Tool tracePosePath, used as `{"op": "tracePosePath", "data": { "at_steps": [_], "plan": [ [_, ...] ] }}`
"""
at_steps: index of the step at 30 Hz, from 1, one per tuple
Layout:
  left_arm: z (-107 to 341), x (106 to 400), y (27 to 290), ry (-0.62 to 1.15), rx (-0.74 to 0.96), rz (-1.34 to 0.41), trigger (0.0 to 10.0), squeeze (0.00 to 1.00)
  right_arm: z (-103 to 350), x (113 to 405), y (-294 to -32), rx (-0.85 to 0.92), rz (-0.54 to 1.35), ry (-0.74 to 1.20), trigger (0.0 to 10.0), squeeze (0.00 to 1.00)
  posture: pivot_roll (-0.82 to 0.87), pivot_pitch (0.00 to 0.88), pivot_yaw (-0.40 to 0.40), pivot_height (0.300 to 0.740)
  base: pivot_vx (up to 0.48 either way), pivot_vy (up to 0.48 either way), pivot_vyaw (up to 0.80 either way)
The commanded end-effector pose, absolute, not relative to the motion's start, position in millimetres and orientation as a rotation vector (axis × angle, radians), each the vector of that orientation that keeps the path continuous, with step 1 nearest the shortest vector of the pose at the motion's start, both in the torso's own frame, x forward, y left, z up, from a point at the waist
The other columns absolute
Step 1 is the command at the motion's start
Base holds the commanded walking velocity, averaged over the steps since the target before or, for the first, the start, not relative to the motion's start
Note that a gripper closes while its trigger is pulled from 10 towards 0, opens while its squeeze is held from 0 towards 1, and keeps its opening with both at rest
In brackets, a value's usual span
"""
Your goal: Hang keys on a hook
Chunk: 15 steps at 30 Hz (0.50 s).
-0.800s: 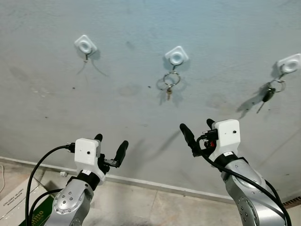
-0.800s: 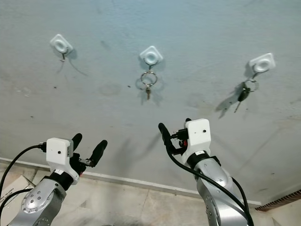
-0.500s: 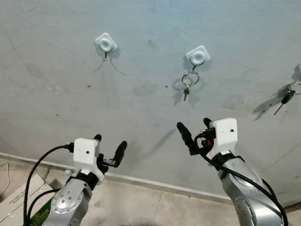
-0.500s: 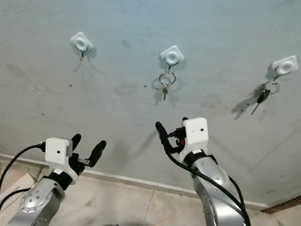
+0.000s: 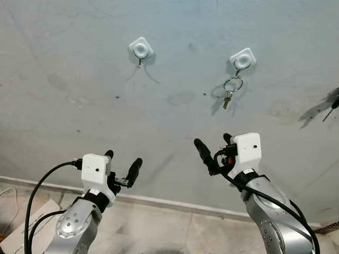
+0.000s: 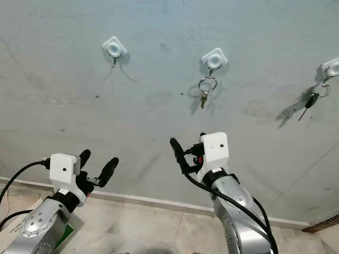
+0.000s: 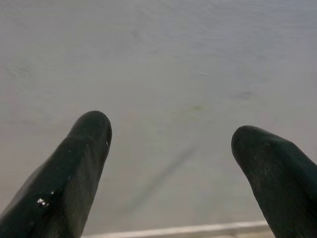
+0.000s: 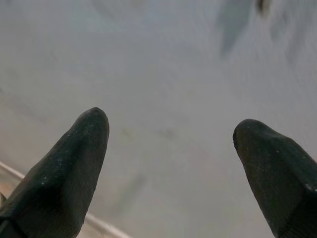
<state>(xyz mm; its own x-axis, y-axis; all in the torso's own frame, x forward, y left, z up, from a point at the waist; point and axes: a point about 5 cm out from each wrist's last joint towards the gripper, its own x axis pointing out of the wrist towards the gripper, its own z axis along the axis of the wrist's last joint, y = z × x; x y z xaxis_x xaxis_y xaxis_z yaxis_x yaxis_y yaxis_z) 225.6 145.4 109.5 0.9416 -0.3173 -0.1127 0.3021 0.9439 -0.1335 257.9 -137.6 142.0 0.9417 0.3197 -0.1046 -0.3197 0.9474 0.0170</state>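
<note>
So the whole head view has slid since 0.8 s ago: the hooks sit further right in frame now, which is the camera turning, not the wall gear moving. I take the middle hook as my reference. The keys hang from it on a ring, one small key dangling just below, resting against the grey wall. Well to its left is the bare left hook, nothing on it. Well to its right, at the frame edge, the right hook carries a dark key bunch. Right gripper is raised below the middle hook and slightly left of it, well apart from the keys; fingers spread wide, nothing between them, same pose as before. Left gripper is lower and further left, below the left hook, fingers also spread wide and empty, unchanged. Both wrist views look at plain wall past the fingertips. Below everything, a pale skirting strip meets the tiled floor. Nothing stands between either gripper and the hooks.
</note>
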Motion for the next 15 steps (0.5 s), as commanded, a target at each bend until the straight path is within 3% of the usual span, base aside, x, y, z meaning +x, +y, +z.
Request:
{"op": "tracePosePath", "data": {
  "at_steps": [1, 5, 15],
  "plan": [
    [110.5, 224.7, 145.9, 0.137, -0.102, -0.325, 10.0, 0.0, 145.1, 258.5, -135.3, 0.01, 0.336, 0.1, 10.0, 0.0, 0.0, 0.112, 0.024, 0.74, 0.0, 0.405, 0.0],
    [111.7, 225.5, 145.6, 0.135, -0.104, -0.327, 10.0, 0.0, 145.4, 259.8, -133.2, 0.011, 0.334, 0.096, 10.0, 0.0, 0.0, 0.111, 0.041, 0.74, 0.0, 0.399, 0.0],
    [116.7, 232.6, 144.0, 0.113, -0.107, -0.312, 10.0, 0.0, 146.8, 260.5, -129.5, 0.029, 0.323, 0.087, 10.0, 0.0, 0.0, 0.119, 0.044, 0.74, 0.0, 0.0, 0.0]
  ]
}}
